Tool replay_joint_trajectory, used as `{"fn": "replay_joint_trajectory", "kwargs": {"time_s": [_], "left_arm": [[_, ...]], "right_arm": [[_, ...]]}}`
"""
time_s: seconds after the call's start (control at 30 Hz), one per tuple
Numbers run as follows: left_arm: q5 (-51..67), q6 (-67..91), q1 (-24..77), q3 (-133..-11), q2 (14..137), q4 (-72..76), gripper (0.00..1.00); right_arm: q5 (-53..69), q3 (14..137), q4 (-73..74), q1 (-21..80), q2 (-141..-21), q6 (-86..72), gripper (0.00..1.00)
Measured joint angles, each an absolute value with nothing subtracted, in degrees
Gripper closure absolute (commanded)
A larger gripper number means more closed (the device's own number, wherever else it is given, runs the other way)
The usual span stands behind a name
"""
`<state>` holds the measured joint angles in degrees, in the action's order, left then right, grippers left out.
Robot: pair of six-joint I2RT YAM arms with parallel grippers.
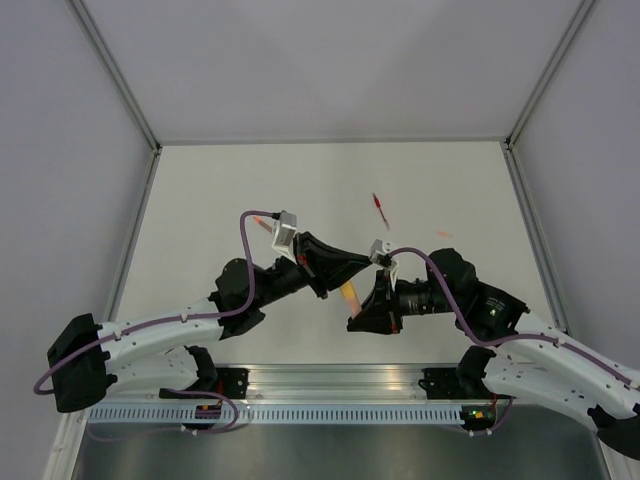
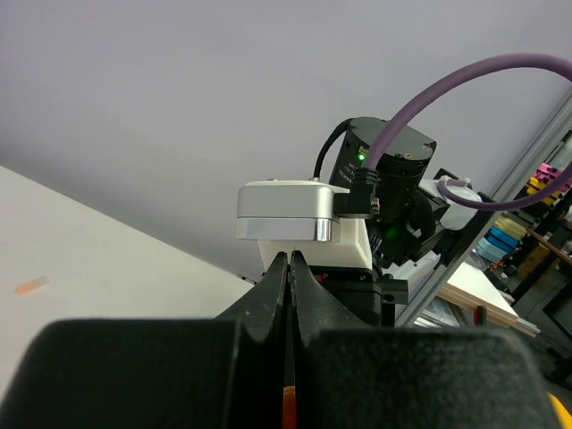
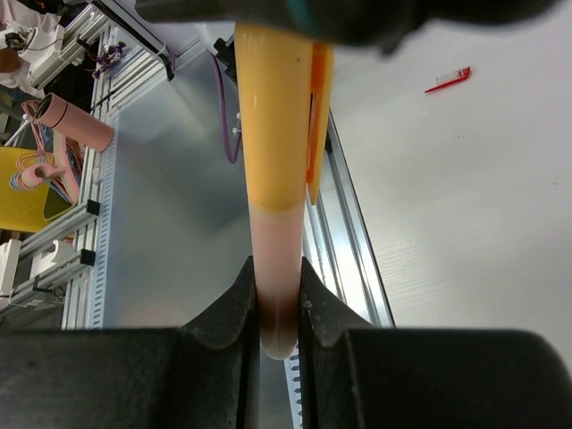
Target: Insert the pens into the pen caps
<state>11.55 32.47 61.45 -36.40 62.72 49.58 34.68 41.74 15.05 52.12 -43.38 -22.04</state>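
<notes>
Right gripper (image 3: 279,286) jaws clamped on pale peach end of orange pen (image 3: 273,134), barrel running straight out from fingertips. Left gripper (image 2: 289,268) jaws pressed tight together, thin orange sliver showing beyond them: opposite, orange end of same pen. Pen held by right gripper only, lifted off table (image 1: 220,180). Red pen (image 1: 380,208) lies flat on table beyond both sets of jaws, well apart. Small orange stub (image 1: 443,235) on table too, past right jaws, apart from red pen.

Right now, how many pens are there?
2: the orange-peach pen in the right gripper, far end at the left gripper; the red pen on the table. Others may be hidden.
</notes>
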Motion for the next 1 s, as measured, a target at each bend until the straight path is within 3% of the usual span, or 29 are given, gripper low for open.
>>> {"fn": "replay_joint_trajectory", "kwargs": {"time_s": [0.2,0.53,0.67,0.7,0.77,1.0], "left_arm": [[7.75,32.49,61.19,-36.6,60.23,45.28,0.98],[-2.5,33.36,49.89,-55.86,53.04,-0.89,0.96],[-8.01,31.88,47.31,-59.83,51.13,-9.5,0.68],[-9.39,31.64,47.31,-59.83,50.94,-10.7,0.56],[-11.68,31.11,47.2,-58.65,50.87,-12.43,0.45],[-19.64,30.35,47.09,-41.36,48.4,-13.19,0.33]], "right_arm": [[34.83,42.89,15.05,52.14,-45.84,-21.67,1.0],[24.88,35.22,2.07,50.81,-46.81,-22.28,1.0],[17.82,35.55,1.85,50.39,-54.76,-22.94,1.0],[15.99,36.4,2.24,49.91,-58.43,-23.35,1.0],[12.47,39.29,3.49,48.93,-65.98,-24.45,0.96],[2.96,50.02,8.27,46.59,-84.47,-27.92,0.89]]}}
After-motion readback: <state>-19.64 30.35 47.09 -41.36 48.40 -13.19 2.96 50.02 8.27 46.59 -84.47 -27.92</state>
